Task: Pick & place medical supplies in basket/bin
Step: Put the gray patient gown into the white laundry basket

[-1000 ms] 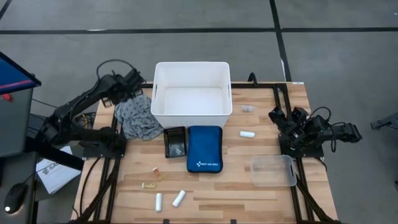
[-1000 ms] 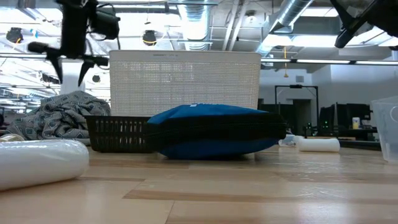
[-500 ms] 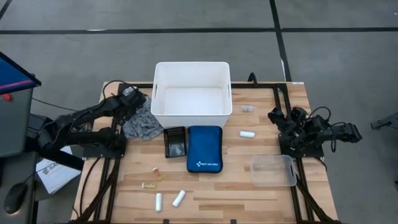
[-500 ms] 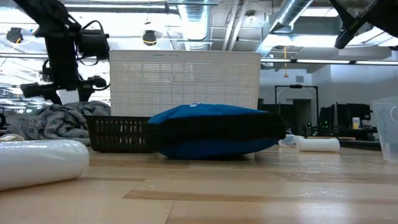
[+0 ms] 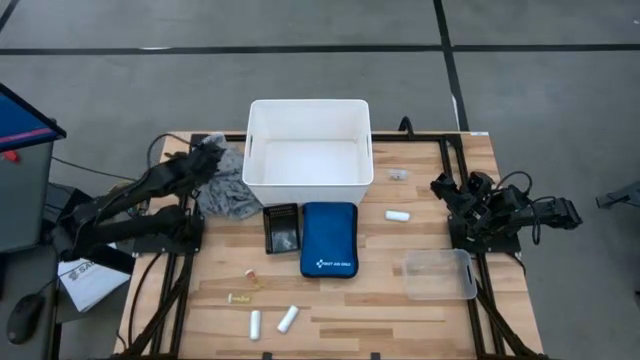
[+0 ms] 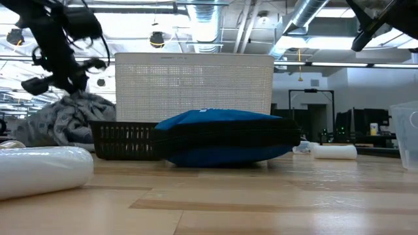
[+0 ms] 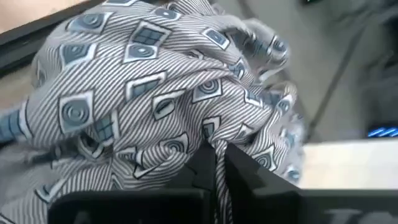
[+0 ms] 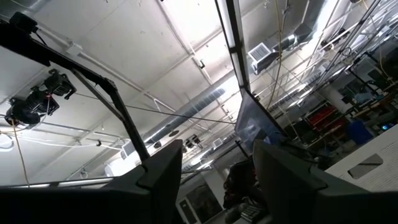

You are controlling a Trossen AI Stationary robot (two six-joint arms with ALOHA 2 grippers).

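Pinching a fold of the grey-and-white patterned cloth (image 7: 168, 106), the left end effector (image 7: 214, 163) has its two dark fingers drawn almost together with fabric caught between them. Seen from above, that left end effector (image 5: 207, 152) sits at the cloth's (image 5: 226, 188) far corner, with the rest of the fabric heaped on the bench (image 5: 420, 320) just beside the white bin (image 5: 308, 112). From bench height the cloth (image 6: 65, 124) rises in a mound under the end effector (image 6: 68, 78).

Nearer the front edge than the left end effector lie two white rolls (image 5: 272, 321) and tiny tan pieces (image 5: 240, 297). Beside the cloth, away from the arm, sit a small black basket (image 5: 281, 228) and the blue zip pouch (image 5: 329, 239).

The right end effector (image 5: 446, 188) waits at the opposite bench edge, its fingers (image 8: 161, 171) spread apart and holding nothing. A third white roll (image 5: 397, 215) lies near it, toward the pouch, and a clear container (image 5: 439, 275) sits just in front of it.
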